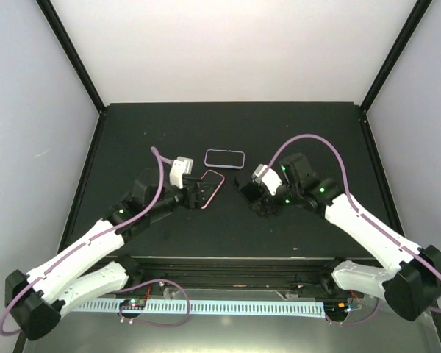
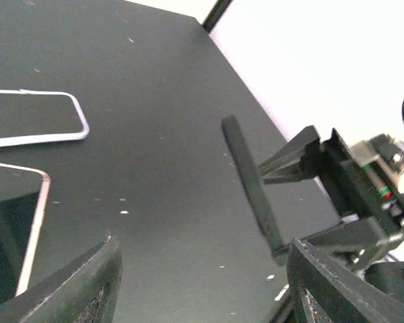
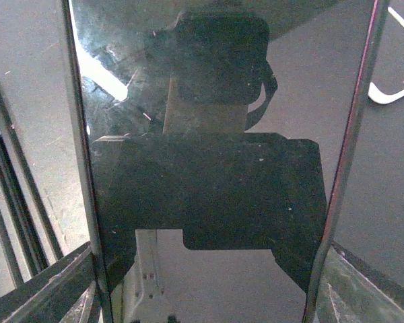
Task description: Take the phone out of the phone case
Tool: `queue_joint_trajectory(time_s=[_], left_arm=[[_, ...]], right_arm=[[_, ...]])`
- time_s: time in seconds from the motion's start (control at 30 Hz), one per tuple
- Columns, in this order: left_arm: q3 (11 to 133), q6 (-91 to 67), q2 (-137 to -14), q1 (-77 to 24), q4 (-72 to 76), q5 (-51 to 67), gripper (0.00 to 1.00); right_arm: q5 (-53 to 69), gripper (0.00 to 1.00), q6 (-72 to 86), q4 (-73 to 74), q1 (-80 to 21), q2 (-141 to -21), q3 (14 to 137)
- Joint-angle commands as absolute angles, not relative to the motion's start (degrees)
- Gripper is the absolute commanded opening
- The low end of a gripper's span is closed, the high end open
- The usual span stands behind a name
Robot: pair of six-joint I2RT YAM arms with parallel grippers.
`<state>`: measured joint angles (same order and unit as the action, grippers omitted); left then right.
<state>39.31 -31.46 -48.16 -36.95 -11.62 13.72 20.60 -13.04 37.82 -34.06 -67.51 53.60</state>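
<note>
**Left side.** The left arm (image 1: 95, 243) is extended toward the middle of the bench (image 1: 169, 132). The left fingers (image 2: 74, 286) are spread, and only bare bench is seen between them; nothing is pinched. Just ahead of them, at their left tip, the pink-rimmed phone (image 1: 213, 188) is found on the bench, with its long axis slanted from near-left to far-right. It is judged to be another phone, although its inside is not shown clearly.

**Centre.** Just beyond the pink-rimmed phone, and apart from it, a white-rimmed frame (image 1: 226, 157) is laid flat with its long axis across the bench. Whether it is a phone too cannot be told.

**Right side.** The phone (image 3: 209, 175) is held between the right fingers (image 3: 54, 289), which are pressed against its two long edges. Its long axis is run straight out from the fingers, away from the wrist. In the left wrist view it is seen edge-on as a thin dark slab, raised off the bench and steeply tilted, with its upper end gripped. It is located to the right of the pink-rimmed phone and touches neither rimmed item. The right arm (image 1: 367, 220) alone is in contact with it.

**Assessment.** The separation is judged to be still undone, so pulling the phone from its case is what is left. For that move, the slab must be kept clear of the two rimmed items, which are the only obstacles within reach. The left fingers are opposite the slab's face and should be brought in to grip it.
</note>
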Motion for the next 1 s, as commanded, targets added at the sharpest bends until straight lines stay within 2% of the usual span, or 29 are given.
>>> queue_joint_trajectory(time_s=[0.0,0.2,0.43,0.7,0.87,0.97], left_arm=[[43.7,-37.7,-54.1,-41.6,-5.4,14.5,0.67],[46.8,-40.9,-61.6,-48.3,-2.2,8.5,0.6],[49.7,-43.0,-67.4,-52.4,0.0,4.6,0.48],[52.1,-44.2,-72.5,-53.9,4.2,1.9,0.37],[53.5,-44.2,-75.1,-54.2,5.5,1.6,0.24],[53.6,-44.4,-75.6,-54.4,6.3,1.7,0.2]], right_arm=[[24.6,0.36,-12.5,28.5,-34.0,-62.5,49.6],[23.3,0.37,-12.3,27.5,-34.0,-60.0,48.4],[21.2,0.37,-10.6,25.8,-34.0,-57.6,47.1],[19.3,0.38,-10.3,24.6,-34.1,-55.9,46.1],[17.8,0.38,-9.6,24.0,-34.0,-55.9,45.9],[16.4,0.38,-9.3,23.6,-34.0,-55.6,45.7]])
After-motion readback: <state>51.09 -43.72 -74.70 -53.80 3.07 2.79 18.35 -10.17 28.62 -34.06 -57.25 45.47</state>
